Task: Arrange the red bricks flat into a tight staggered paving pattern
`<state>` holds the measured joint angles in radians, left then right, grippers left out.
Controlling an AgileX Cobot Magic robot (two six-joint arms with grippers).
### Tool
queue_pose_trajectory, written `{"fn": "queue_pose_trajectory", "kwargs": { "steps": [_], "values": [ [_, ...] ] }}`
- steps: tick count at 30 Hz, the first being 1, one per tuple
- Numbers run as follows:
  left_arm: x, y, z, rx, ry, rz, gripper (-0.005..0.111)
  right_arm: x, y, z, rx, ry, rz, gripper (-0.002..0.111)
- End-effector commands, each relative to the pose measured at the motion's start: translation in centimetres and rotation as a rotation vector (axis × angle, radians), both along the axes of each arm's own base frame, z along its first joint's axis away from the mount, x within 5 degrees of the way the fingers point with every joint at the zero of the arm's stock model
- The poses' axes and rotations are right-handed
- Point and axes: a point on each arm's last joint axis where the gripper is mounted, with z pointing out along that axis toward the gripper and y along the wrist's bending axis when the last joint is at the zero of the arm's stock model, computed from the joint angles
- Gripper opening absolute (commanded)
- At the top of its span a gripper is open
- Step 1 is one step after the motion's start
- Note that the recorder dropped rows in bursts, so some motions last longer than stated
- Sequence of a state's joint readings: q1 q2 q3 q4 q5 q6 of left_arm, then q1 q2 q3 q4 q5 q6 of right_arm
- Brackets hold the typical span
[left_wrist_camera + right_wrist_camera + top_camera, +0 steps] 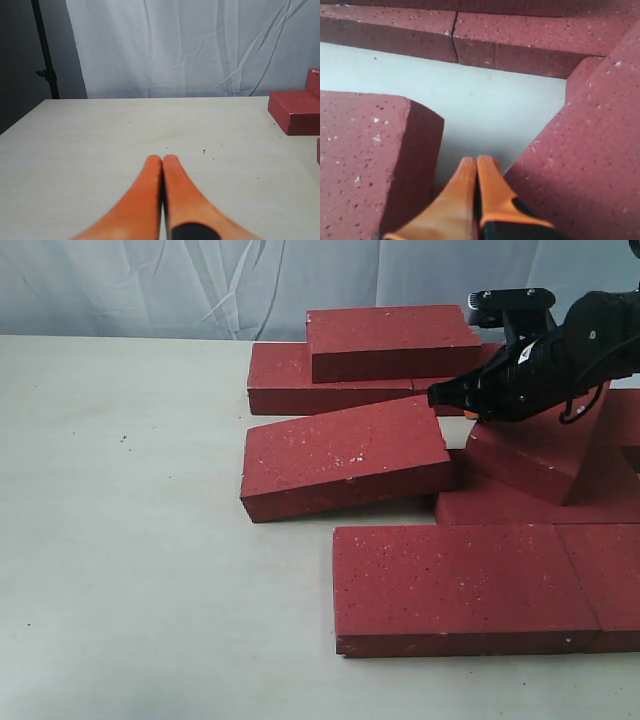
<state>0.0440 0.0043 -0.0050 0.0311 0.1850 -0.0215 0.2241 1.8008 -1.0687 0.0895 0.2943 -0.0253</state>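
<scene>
Left gripper: closed on nothing, its orange fingers pressed together. It hangs over bare table, and in its wrist view bricks show only at the right edge of the frame.
Red bricks: all sit in the centre and right of the exterior view; none is at the far left of the table.
Back-row brick: lies flat at upper centre. The right wrist view shows a tight seam to another flat brick beside it.
Stacked brick: lies on top of the back row, so it is not yet down on the table.
Tilted brick: mid-frame, skewed. Its right end looks propped up, though what it rests on is hidden.
Front left brick: flat at lower centre, butted edge to edge against the front right brick. This pair reads as one finished course.
Right gripper: closed and holding nothing. Its tips are down in the gap between the tilted brick and the leaning brick.
Leaning brick: steeply canted at the right, resting on the flat brick beneath it.
Progress: roughly a third done, judging by the front and back courses.
Left to do: flatten three raised bricks, square them up, and close the open middle gap with staggered joints.
</scene>
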Motion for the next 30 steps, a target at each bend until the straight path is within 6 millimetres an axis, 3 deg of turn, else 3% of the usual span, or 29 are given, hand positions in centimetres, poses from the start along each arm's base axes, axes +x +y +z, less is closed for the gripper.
{"fn": "queue_pose_trajectory", "kwargs": {
  "steps": [1, 10, 16, 20, 24, 30],
  "values": [
    [0.0, 0.0, -0.1, -0.001, -0.005, -0.007, 0.000, 0.1, -0.7, -0.3, -0.038, 0.048, 0.007, -0.001],
    [0.0, 0.0, -0.1, -0.001, -0.005, -0.007, 0.000, 0.2, -1.0, 2.8, -0.148, 0.260, 0.053, -0.001],
    [0.0, 0.0, -0.1, -0.001, -0.005, -0.007, 0.000, -0.1, -1.7, 2.9, -0.234, 0.317, 0.074, -0.001],
    [0.0, 0.0, -0.1, -0.001, -0.005, -0.007, 0.000, 0.3, -1.0, 3.2, -0.159, 0.258, 0.059, -0.001],
    [0.0, 0.0, -0.1, -0.001, -0.005, -0.007, 0.000, 0.4, 0.5, 3.4, 0.047, 0.249, 0.013, -0.001],
    [0.0, 0.0, -0.1, -0.001, -0.005, -0.007, 0.000, 1.0, 0.9, 3.8, 0.072, 0.168, 0.043, -0.001]
  ]
}}
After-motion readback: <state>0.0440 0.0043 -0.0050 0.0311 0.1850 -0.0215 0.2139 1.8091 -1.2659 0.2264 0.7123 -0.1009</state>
